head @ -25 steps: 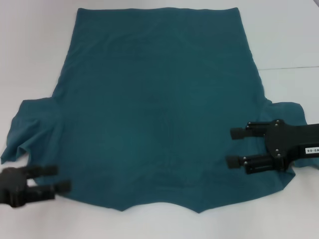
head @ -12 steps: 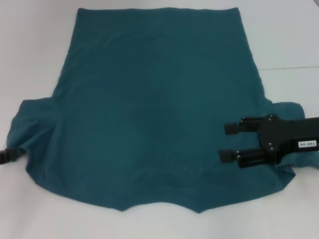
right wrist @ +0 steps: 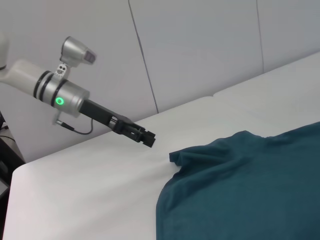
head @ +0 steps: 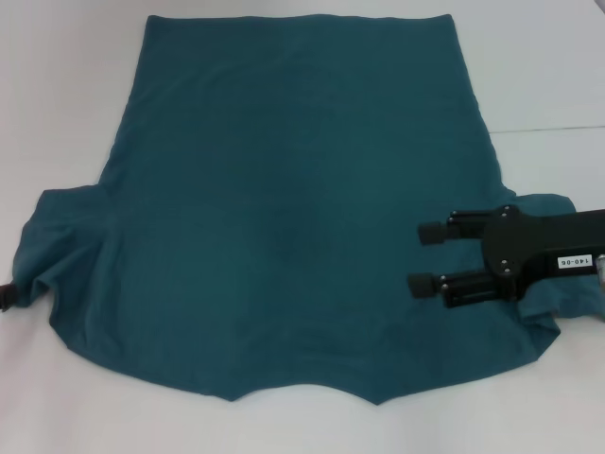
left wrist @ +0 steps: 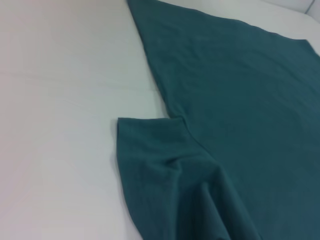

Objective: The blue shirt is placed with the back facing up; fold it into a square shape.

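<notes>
Large dark teal-blue short-sleeved cotton shirt (head: 293,203) lies flat on the white table (head: 66,95), plain side up, spread across most of the head view; no lettering visible; both sleeves out to the sides, left sleeve (head: 61,246) rumpled with a ridge of slack, right sleeve mostly under the right arm.

Progress, judged: 0 folds made; body is 1 layer, outline unbroken; everything is left to do: sleeves in, sides in, then hem-to-collar fold(s) to reach a square.

Orientation: long axis runs near-to-far from the robot; straight hem (head: 298,17) at the far end, notched collar edge (head: 302,395) at the near end; sleeves cross that axis left-right.

Right gripper (head: 425,257): black, over the shirt's right side beside the sleeve seam, pointing toward the shirt's middle; fingers spread, nothing between them; contact with the cloth can't be told.

Left gripper (right wrist: 144,138): off the cloth, just beside the left sleeve's outer edge, only a sliver in the head view; finger state can't be told.
</notes>
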Motion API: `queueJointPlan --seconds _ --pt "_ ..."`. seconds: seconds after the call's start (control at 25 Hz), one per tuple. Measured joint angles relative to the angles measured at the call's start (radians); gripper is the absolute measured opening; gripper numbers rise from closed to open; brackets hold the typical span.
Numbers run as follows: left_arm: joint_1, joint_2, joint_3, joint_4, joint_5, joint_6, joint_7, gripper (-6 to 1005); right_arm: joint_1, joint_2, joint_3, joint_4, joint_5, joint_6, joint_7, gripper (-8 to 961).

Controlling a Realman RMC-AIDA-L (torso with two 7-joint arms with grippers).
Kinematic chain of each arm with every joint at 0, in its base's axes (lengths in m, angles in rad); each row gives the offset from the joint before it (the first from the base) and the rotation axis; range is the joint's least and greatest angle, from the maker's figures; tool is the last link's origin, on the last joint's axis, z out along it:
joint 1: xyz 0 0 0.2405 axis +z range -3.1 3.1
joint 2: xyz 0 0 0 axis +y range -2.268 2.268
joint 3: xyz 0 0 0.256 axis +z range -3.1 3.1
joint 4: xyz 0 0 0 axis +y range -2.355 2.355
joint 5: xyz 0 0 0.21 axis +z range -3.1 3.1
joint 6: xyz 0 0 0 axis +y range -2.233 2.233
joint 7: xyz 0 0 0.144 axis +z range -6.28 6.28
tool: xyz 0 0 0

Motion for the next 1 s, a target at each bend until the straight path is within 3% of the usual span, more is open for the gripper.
queueJointPlan --seconds 0.48,1.0 --pt "-0.001 -0.023 0.173 -0.043 0.027 -0.259 0.003 843 0.013 0.0 -0.009 0.003 0.0 0.0 0.0 890" --pt "-0.032 -0.035 0.227 -0.129 0.089 -0.421 0.004 793 0.011 0.004 -0.01 0.003 0.0 -0.008 0.001 890"
